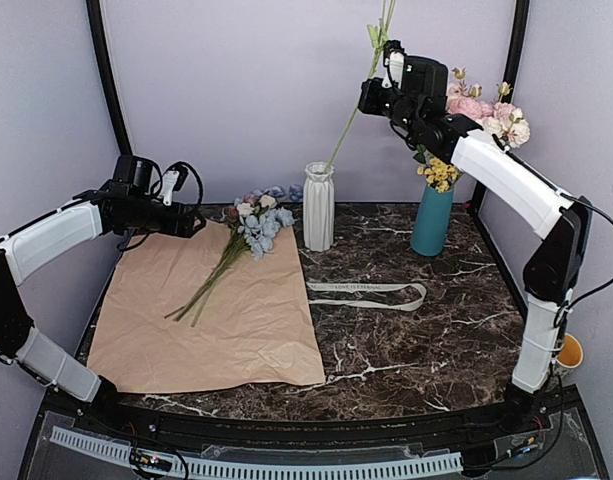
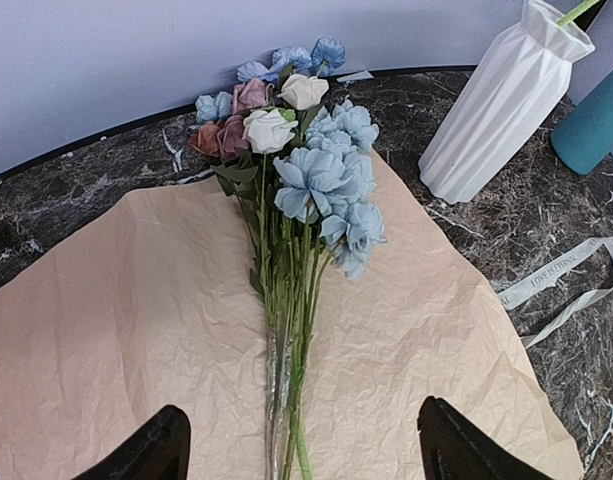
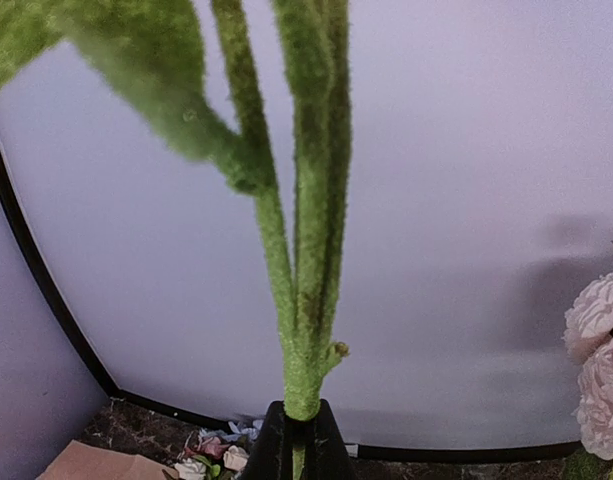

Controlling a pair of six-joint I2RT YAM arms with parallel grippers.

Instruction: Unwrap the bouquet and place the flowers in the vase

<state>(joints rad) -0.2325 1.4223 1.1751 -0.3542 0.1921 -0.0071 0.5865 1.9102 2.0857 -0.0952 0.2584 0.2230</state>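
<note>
Pinching one green stem [image 3: 304, 300], its foot in the vase [image 1: 318, 205] by the table's [image 1: 416, 345] far edge, in my right gripper [image 3: 298, 432], I hang my left gripper [image 2: 301, 445] wide above the flowers [image 2: 308, 190] on the paper [image 2: 126, 320], whose stems run straight toward it.

The flowers [image 1: 248, 232] lie on paper [image 1: 226, 320] left of the vase [image 1: 318, 205]; ribbon [image 1: 371, 292] before it.

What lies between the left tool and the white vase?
The heads of the flowers, resting on the brown paper; the top view shows this.
</note>
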